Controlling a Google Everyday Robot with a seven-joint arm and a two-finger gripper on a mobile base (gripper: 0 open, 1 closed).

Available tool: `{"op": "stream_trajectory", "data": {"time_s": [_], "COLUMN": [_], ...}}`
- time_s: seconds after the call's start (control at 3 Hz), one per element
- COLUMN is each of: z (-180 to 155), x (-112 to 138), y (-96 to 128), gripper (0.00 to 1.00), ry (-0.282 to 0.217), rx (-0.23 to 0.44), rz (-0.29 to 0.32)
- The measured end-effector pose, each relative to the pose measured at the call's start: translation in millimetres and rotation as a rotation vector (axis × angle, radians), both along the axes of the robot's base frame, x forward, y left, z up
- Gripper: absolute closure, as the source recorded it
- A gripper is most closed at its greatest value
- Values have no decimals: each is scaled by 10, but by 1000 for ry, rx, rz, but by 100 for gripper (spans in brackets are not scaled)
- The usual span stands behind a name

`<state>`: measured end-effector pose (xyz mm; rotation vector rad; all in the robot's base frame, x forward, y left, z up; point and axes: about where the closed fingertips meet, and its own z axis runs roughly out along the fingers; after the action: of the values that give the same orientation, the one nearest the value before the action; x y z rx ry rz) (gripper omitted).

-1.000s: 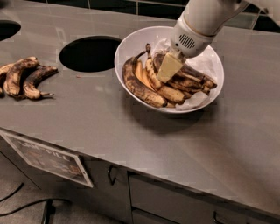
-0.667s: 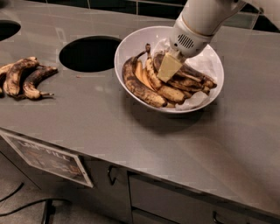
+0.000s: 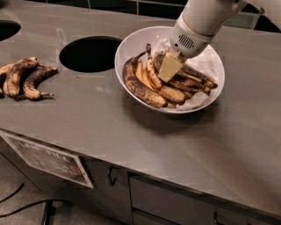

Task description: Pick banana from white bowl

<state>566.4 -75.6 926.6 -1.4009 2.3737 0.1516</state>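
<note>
Banana (image 3: 196, 81) beneath end effector (image 3: 169, 69), in white bowl (image 3: 139, 40)

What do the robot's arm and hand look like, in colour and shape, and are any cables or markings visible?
The arm is a smooth, white, rounded tube. Its lower end has a small dark grille of slots. The hand, down inside the bowl, is a pale cream-yellow piece with flat sides. No cables or markings show.

The claw (image 3: 169, 69) sits low in the white bowl (image 3: 131, 44) — among speckled bananas (image 3: 141, 87).
</note>
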Motion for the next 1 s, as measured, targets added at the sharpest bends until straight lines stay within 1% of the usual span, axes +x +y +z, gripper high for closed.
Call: {"op": "stream_trajectory", "data": {"time_s": [0.33, 0.67, 1.0], "z": [175, 382, 600], "x": [-89, -239, -358], "y": [-6, -113, -199], "gripper": [100, 100, 100], "ry": [-52, -109, -156], "rx": [11, 19, 9], "rz": [-7, -45, -68]}}
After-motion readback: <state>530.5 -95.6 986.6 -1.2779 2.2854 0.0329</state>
